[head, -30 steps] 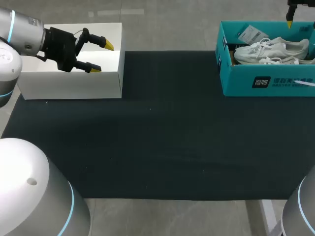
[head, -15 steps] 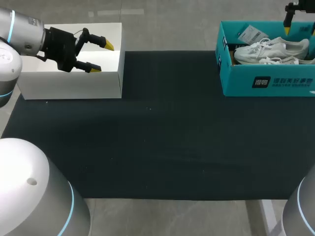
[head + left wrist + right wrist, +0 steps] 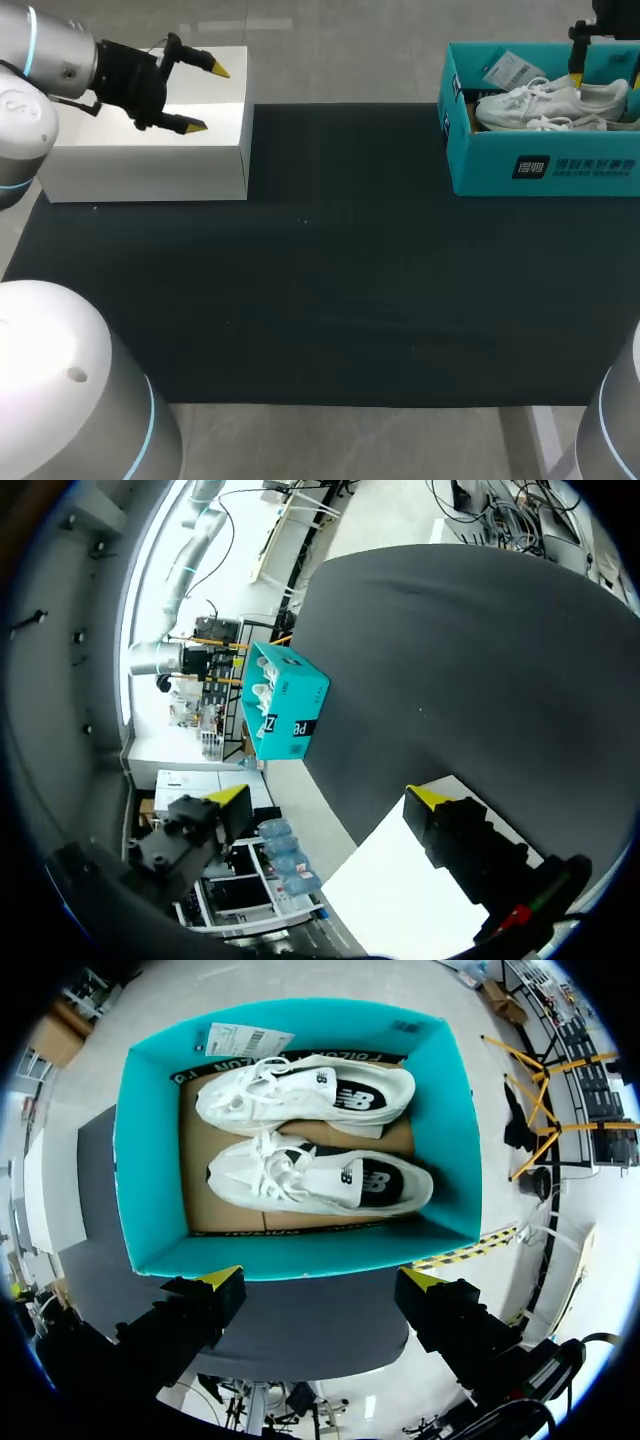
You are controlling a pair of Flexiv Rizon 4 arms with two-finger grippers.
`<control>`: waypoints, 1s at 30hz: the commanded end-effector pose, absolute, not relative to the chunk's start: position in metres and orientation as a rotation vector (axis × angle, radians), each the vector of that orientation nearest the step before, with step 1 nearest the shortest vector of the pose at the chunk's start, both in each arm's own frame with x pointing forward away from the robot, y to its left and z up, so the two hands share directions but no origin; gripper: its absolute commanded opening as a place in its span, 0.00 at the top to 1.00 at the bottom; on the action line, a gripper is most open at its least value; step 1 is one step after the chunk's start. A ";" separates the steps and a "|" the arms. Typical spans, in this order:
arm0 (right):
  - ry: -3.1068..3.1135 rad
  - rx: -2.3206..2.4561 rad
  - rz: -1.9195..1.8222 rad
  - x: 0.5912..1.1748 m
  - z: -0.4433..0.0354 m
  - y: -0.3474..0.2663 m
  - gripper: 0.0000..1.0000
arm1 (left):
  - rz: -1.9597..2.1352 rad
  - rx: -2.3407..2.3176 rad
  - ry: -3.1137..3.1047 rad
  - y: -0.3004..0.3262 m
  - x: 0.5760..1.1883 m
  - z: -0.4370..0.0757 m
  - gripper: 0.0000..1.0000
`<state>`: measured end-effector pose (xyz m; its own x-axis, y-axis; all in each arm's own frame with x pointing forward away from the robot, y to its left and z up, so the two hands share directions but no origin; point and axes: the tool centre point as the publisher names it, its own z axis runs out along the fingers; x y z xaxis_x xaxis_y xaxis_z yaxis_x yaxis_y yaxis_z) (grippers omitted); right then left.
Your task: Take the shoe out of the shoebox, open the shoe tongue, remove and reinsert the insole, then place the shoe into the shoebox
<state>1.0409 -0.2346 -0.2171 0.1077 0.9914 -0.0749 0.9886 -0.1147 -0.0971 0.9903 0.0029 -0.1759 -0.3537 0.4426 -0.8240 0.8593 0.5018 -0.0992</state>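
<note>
Right gripper (image 3: 320, 1281) near shoe (image 3: 310, 1180); toes leftward

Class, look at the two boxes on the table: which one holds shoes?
The teal cardboard shoebox under the right gripper holds two white sneakers; the white box by the left gripper shows none.

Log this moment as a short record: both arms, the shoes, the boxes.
left gripper: over the white box, fingers open, holding nothing
right gripper: above the teal shoebox, fingers open, holding nothing
white shoes: two, side by side in the shoebox, laces up, neither gripped
paper tag: inside the shoebox, at a corner
black mat: one box at each far corner
task stage: no shoe taken out yet
</note>
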 end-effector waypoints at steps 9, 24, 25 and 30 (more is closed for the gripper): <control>-2.121 -2.400 -0.045 0.985 -0.239 -0.202 0.00 | -0.585 0.371 2.322 0.012 0.997 -0.178 0.00; -2.111 -2.398 -0.047 0.982 -0.239 -0.200 0.00 | -0.585 0.371 2.322 0.012 0.997 -0.178 0.00; -2.111 -2.398 -0.047 0.982 -0.239 -0.200 0.00 | -0.585 0.371 2.322 0.012 0.997 -0.178 0.00; -2.111 -2.398 -0.047 0.982 -0.239 -0.200 0.00 | -0.482 -0.194 2.576 0.001 1.008 -0.172 0.00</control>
